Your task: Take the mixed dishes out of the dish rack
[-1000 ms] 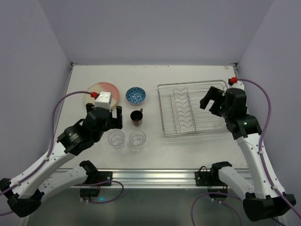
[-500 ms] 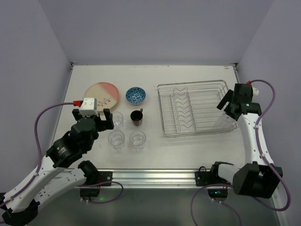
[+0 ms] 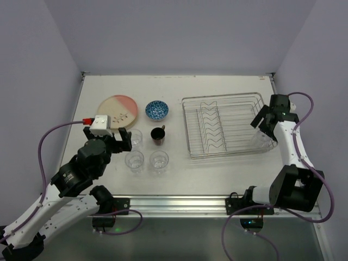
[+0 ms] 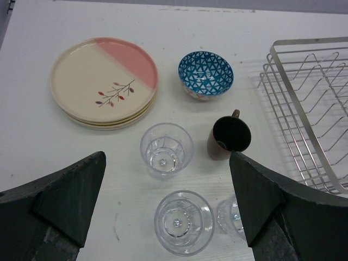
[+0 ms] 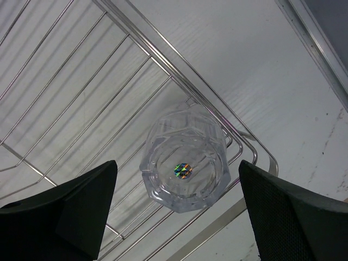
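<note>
White table (image 3: 217,87), lilac walls (image 3: 179,32) | left pincer (image 4: 167,163) wide, empty | right pincer (image 5: 176,168) wide above tumbler (image 5: 185,157) in rack (image 5: 163,61)

Left arm (image 3: 81,163): white shell links, bulky black joint housings. White box-shaped wrist camera (image 3: 102,123) with red plug (image 3: 87,120); mauve cable (image 3: 48,145) loops off it. Right arm (image 3: 289,147): same white links and black joints, with a second mauve cable (image 3: 311,117). Left tool (image 4: 167,157), right tool (image 5: 178,168): matte black wedge fingers, grainy finish. Black base clamps (image 3: 104,197).
</note>
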{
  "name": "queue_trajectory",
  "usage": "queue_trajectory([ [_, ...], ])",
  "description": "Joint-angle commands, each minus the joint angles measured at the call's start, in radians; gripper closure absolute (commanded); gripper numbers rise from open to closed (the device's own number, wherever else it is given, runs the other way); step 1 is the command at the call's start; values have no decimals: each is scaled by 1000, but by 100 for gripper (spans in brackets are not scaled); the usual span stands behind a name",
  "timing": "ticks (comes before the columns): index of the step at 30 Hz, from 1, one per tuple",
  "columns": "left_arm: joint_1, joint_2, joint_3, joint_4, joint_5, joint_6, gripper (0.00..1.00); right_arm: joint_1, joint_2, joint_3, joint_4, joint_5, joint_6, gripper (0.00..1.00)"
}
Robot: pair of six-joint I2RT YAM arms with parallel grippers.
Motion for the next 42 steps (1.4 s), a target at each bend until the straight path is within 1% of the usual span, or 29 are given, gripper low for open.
queue_trajectory([
  [1,6,-13,-9,57,9,18,0,-5,26,-14,73,-38,-4,6],
  [11,3,-30,-18,71,26,24,0,-5,77,-77,141,-38,19,14],
  [14,3,-26,-19,72,31,27,0,-5,82,-90,153,-38,20,18],
  [17,3,-20,-19,72,29,27,0,-4,75,-103,166,-55,26,29],
  [18,3,-18,-19,74,29,27,0,-4,72,-106,169,-64,25,35],
  [20,3,-14,-19,72,29,28,0,1,59,-110,170,-66,31,40],
  [21,3,-12,-19,72,29,27,0,4,52,-110,173,-69,31,45],
  [23,3,-7,-19,72,25,27,0,9,30,-110,172,-72,36,48],
  [24,3,-6,-18,71,23,27,0,12,23,-106,167,-82,36,53],
  [28,3,8,-16,71,19,25,0,15,-26,-84,152,-118,36,56],
  [31,4,29,-12,72,23,27,0,19,-84,-63,144,-191,33,57],
  [34,4,58,5,72,39,32,0,26,-151,-43,149,-300,28,57],
  [35,4,69,13,69,49,32,0,30,-168,-38,156,-375,23,59],
  [37,4,91,45,71,107,18,0,49,-217,-29,179,-449,16,59],
  [38,4,95,56,78,143,12,0,58,-228,-23,182,-485,13,59],
  [39,4,100,71,92,230,4,0,75,-240,-17,195,-560,16,59],
  [40,4,109,77,107,282,-19,0,85,-265,-14,208,-611,20,59],
  [41,4,114,79,162,343,-28,0,96,-279,-18,230,-665,25,59],
  [42,4,115,73,199,467,-40,0,114,-293,-41,298,-791,54,59],
])
